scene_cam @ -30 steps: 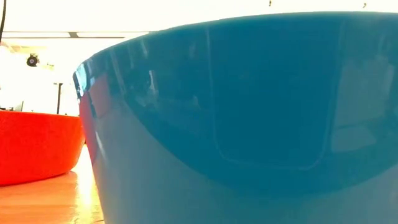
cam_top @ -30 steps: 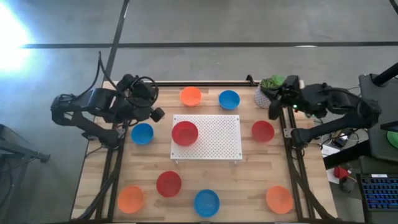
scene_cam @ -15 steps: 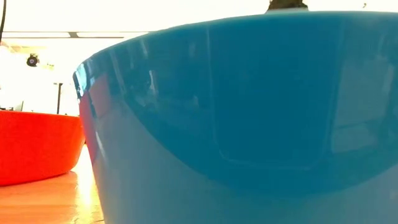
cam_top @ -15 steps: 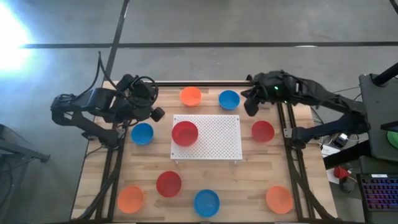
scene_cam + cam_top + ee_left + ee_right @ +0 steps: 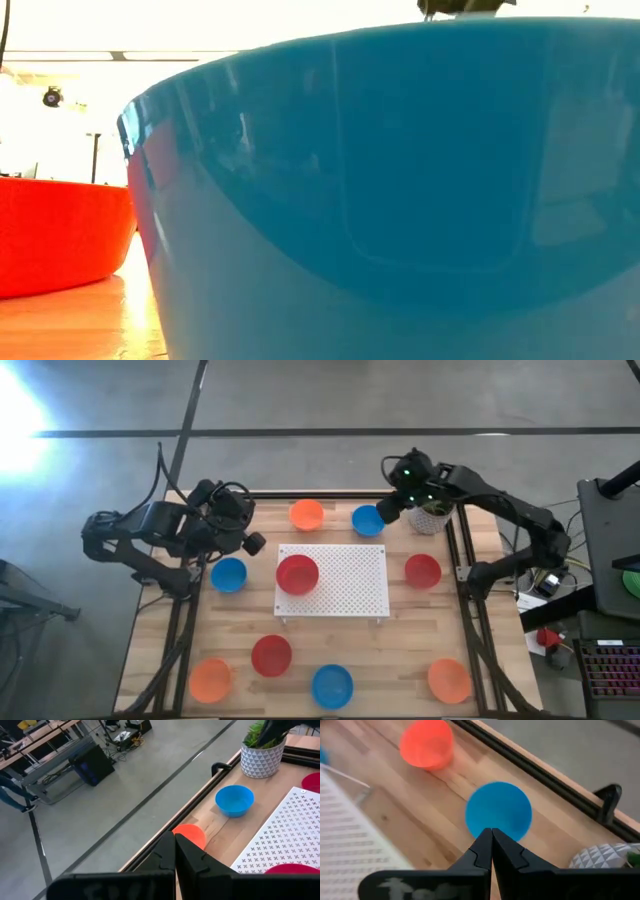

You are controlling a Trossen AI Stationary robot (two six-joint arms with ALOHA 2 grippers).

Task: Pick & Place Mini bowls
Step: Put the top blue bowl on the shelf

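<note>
Several mini bowls in red, orange and blue lie open side up across the wooden table. One red bowl point(image 5: 297, 574) sits on the white perforated board point(image 5: 345, 585). Along the far edge stand an orange bowl point(image 5: 307, 514) and a blue bowl point(image 5: 368, 520). My right gripper point(image 5: 388, 512) hangs shut well above that blue bowl point(image 5: 498, 812), at its right side, fingertips point(image 5: 491, 832) pointing steeply down. My left gripper point(image 5: 250, 543) is shut and held high at the far left, beside another blue bowl point(image 5: 229, 574); its wrist view shows the shut fingers point(image 5: 175, 840) over the orange bowl point(image 5: 190, 836).
A white pot with a green plant point(image 5: 432, 517) stands at the far right corner, partly under my right arm. More bowls lie near the front edge: red point(image 5: 271, 654), orange point(image 5: 210, 678), blue point(image 5: 332, 686), orange point(image 5: 449, 680). A red bowl point(image 5: 422, 570) lies right of the board. The low view is filled by a blue bowl point(image 5: 400, 200).
My right gripper has swung from the table's far right corner, by the plant pot, leftward along the far edge to the far blue bowl, sinking and tipping more steeply downward. It has stayed shut. No bowl has moved.
</note>
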